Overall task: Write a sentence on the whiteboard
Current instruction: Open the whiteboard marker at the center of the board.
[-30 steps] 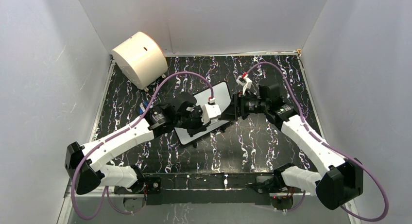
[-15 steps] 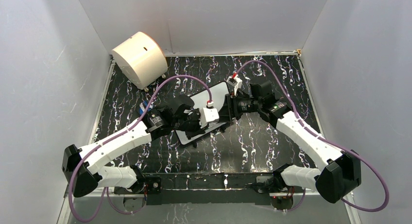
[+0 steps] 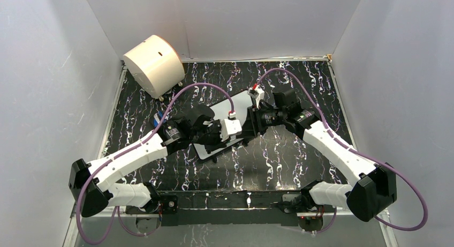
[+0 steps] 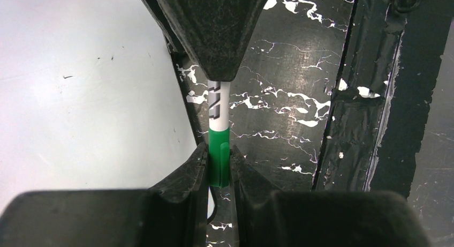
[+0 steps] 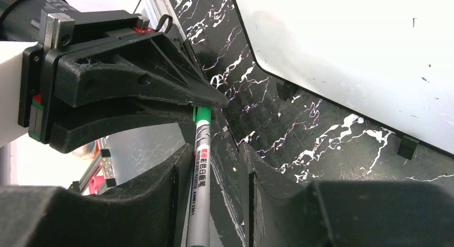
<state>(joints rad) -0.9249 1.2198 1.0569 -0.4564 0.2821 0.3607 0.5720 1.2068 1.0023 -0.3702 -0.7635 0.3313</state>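
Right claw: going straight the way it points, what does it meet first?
The left claw, dead ahead and shut on the green end of the marker that runs between the fingers of the right claw. Depth between them unclear.

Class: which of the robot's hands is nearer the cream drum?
Left. The left hand, gripping the marker, sits over the whiteboard on the side toward the drum; the right hand straddles that marker from the opposite side, slightly farther off.

Much of the whiteboard (image 3: pixel 241 101) lies hidden from above; whether anything is written there is perhaps too small to tell. The marker (image 5: pixel 199 172) is cut off by the bottom edge.
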